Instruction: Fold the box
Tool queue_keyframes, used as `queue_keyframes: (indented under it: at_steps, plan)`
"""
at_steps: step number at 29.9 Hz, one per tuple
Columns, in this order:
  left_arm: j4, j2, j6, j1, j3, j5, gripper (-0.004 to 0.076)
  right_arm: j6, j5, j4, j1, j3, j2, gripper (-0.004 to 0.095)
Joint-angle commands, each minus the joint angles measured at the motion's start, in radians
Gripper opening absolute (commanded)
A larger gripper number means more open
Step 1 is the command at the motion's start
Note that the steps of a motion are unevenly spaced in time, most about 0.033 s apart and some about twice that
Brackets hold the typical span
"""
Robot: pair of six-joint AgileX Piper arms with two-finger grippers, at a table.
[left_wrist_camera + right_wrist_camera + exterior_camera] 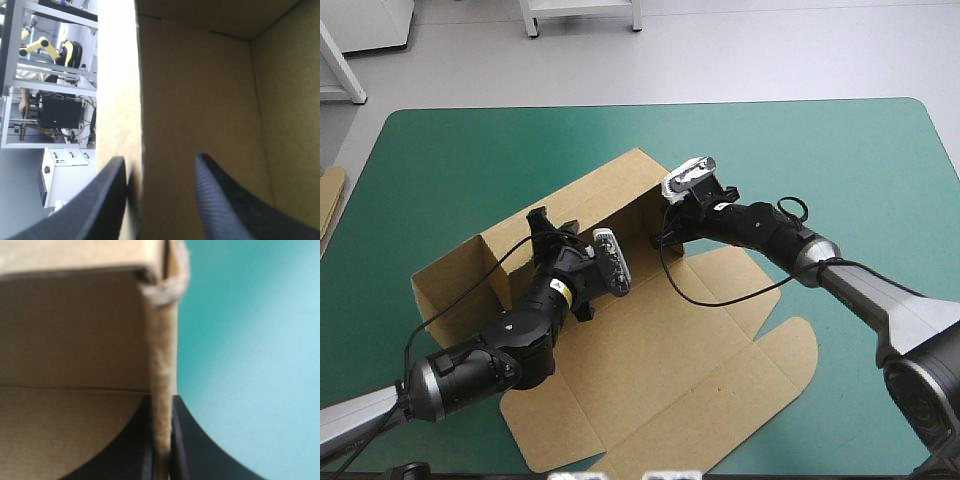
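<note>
The brown box (pixel 655 335) lies mid-table with its back and side walls raised and its lid panel flat toward the front edge. My left gripper (pixel 540 222) reaches over the left part of the raised wall. In the left wrist view its black fingers (pixel 107 200) stand apart astride the wall's top edge, and the box's inside (pixel 200 90) lies ahead of the left gripper (pixel 160 157). My right gripper (pixel 665 238) is at the box's right end wall. Seen close, the right gripper (pixel 161 399) is pinched on that upright wall (pixel 162 365).
An edge of more brown board (pixel 328 195) shows at the table's left edge. Bare teal-green cover (pixel 820 170) spreads to the right of the box and along the far side.
</note>
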Motion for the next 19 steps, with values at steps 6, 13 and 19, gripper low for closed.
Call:
queue_keyframes:
  at_steps: [6,13,19]
  plan:
    - [0.003,-0.024,-0.06,-0.087,-0.075,0.046,0.0341,0.031,-0.046,0.028,0.005,-0.024,-0.034,-0.0003]
    - [-0.176,-0.024,-0.067,-0.171,-0.189,0.128,0.0341,0.059,-0.065,0.017,0.005,-0.024,-0.034,-0.0003]
    - [-0.234,-0.026,-0.056,-0.184,-0.341,0.248,0.0341,0.077,-0.066,0.016,-0.016,-0.024,-0.034,-0.0003]
